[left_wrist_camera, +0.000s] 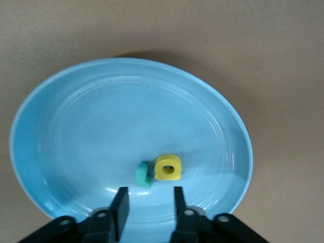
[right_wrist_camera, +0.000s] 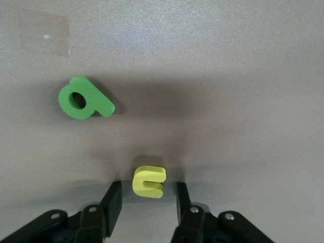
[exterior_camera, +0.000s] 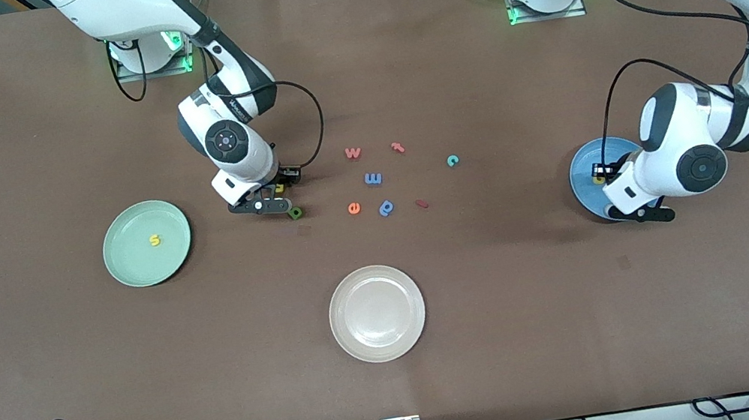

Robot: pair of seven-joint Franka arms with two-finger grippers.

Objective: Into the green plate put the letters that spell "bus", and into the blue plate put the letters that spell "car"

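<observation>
The green plate (exterior_camera: pixel 125 263) holds a yellow "s" (exterior_camera: pixel 155 240). My right gripper (exterior_camera: pixel 267 205) (right_wrist_camera: pixel 148 190) is low over the table beside that plate, open. The yellow "u" (right_wrist_camera: pixel 149 181) (exterior_camera: pixel 280 188) lies on the table just at its fingertips, not gripped. The green "b" (right_wrist_camera: pixel 83 98) (exterior_camera: pixel 296 212) lies close by. My left gripper (exterior_camera: pixel 649 213) (left_wrist_camera: pixel 148 195) hangs open and empty over the blue plate (exterior_camera: pixel 586 178) (left_wrist_camera: pixel 101 126), where a yellow "a" (left_wrist_camera: pixel 167 167) and a teal "r" (left_wrist_camera: pixel 145 175) lie. The teal "c" (exterior_camera: pixel 453 160) rests on the table between the two grippers.
A cream-white plate (exterior_camera: pixel 376 313) stands nearer the front camera, mid-table. Loose letters lie in the middle: an orange "w" (exterior_camera: pixel 353 153), pink "t" (exterior_camera: pixel 397 147), blue "m" (exterior_camera: pixel 373 178), orange "e" (exterior_camera: pixel 353 207), blue "p" (exterior_camera: pixel 386 208) and a small red piece (exterior_camera: pixel 421 203).
</observation>
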